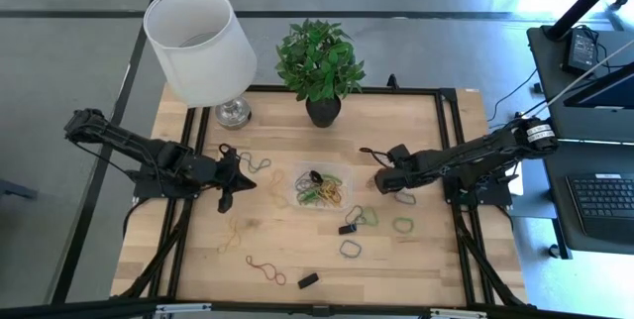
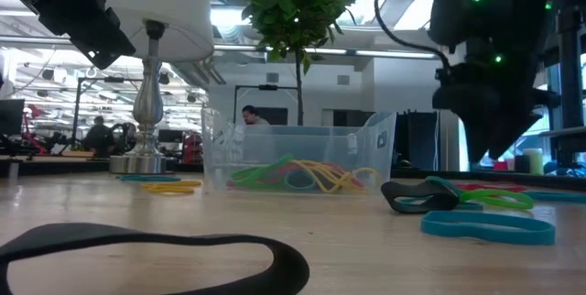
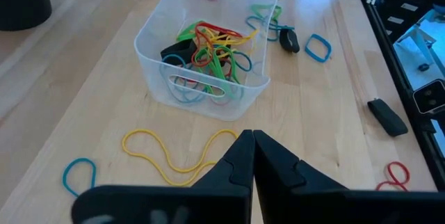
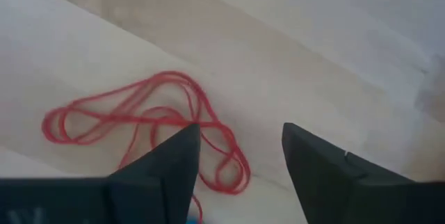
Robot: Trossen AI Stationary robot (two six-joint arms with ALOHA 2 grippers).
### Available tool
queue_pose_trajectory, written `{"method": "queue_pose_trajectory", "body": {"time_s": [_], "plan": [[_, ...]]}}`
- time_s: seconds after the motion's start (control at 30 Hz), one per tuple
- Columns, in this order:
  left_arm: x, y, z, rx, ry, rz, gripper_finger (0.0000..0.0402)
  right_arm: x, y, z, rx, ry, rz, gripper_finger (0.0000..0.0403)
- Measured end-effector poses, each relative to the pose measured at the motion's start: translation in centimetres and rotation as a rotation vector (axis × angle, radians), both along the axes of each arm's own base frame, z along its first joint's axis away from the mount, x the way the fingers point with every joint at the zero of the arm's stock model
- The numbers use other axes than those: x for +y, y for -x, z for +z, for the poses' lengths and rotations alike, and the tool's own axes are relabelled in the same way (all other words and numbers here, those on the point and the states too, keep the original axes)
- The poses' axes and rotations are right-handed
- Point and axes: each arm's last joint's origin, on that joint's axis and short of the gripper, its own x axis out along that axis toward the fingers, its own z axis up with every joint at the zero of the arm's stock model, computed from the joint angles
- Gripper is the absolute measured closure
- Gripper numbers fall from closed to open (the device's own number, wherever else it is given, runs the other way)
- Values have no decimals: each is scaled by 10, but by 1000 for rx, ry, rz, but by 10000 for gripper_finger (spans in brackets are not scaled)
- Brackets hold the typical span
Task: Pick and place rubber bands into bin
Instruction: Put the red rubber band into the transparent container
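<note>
I am looking down the right tool [image 4: 240, 156], whose two dark fingers are standing wide apart with nothing between them. A red band [image 4: 142, 130], a thin strand folded into several loops, is lying flat on the counter [image 4: 334, 57] directly ahead of the tool. One finger [image 4: 182, 156] is overlapping the band's near end, while the other finger is standing over bare wood beside it. The band's long axis is running roughly crosswise to the tool's line of sight, so most of it is trailing off to one side of the gap rather than through it.

From overhead, the right tool [image 1: 381, 167] is hovering over the right half of the counter, just right of the bin [image 1: 319, 188], which is sitting near the centre and holding a tangle of mixed bands. The left tool [image 1: 230, 188] is waiting on the bin's other side with its fingers pressed together, gripping nothing. A yellow band [image 3: 174, 158] is lying in front of it.

I am judging the right arm the nearer to the red band. The tool is needing a small sideways shift to straddle the strands before closing.
</note>
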Motion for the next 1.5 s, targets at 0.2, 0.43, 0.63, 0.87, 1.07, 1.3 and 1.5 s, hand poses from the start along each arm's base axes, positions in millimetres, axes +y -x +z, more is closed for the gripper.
{"method": "queue_pose_trajectory", "body": {"time_s": [0.2,0.43,0.63,0.87,1.07,1.3,1.5], "plan": [[0,0,0,-1,-3,3,399,-6,-19,-5,-161,-26,133,231],[0,0,0,-1,-3,6,399,-21,-23,-4,-165,-22,165,249],[0,0,0,-1,9,14,399,-27,-20,-6,-106,-88,218,250],[0,0,0,-1,18,20,400,-27,-3,-9,33,-169,113,260],[0,0,0,-1,18,20,399,-25,4,-10,90,-226,52,272],[0,0,0,-1,18,20,399,-25,7,-10,108,-245,25,283],[0,0,0,-1,18,20,399,-25,7,-10,108,-244,24,294]]}}
